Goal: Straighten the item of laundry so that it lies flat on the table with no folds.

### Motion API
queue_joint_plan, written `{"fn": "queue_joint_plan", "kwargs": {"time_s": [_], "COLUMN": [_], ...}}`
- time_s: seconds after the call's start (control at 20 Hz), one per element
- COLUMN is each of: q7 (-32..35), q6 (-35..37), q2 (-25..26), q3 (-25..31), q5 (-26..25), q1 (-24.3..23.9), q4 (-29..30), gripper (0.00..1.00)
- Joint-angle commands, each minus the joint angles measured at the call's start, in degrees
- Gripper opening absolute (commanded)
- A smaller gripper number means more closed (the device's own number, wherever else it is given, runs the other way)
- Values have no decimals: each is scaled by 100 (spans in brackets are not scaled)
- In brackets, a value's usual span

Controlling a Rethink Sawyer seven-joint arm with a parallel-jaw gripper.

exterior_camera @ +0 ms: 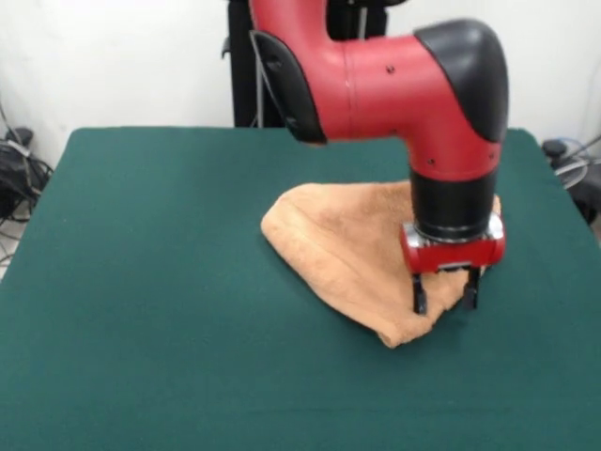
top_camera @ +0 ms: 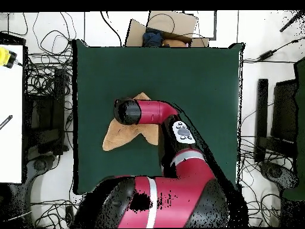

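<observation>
We see the towel [exterior_camera: 352, 254] bunched in a folded heap on the table [exterior_camera: 141, 282], toward its three o'clock side in the front view. Our gripper [exterior_camera: 445, 296] hovers open over the heap's five o'clock corner, likely placed to pinch and pull it flat.

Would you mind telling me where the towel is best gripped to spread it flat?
I would take the towel at its bunched near tip, coming straight down from above. In the front view it lies folded into a rough triangle narrowing to that point, beside the open tool, so pulling it outward across the table should probably open the fold.
</observation>
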Motion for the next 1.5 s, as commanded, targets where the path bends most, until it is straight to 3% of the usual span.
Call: {"fn": "queue_joint_plan", "kwargs": {"time_s": [0.05, 1.3, 1.35, 1.5], "q7": [620, 645, 610, 613], "q6": [-641, -170, -153, -45], "q2": [772, 856, 851, 823], "q3": [-374, -818, -823, -877], "q5": [-415, -266, -259, -238], "q1": [656, 1151, 1156, 1220], "q4": [-634, -1008, -1019, -1036], "gripper": [100, 100, 0, 0]}}
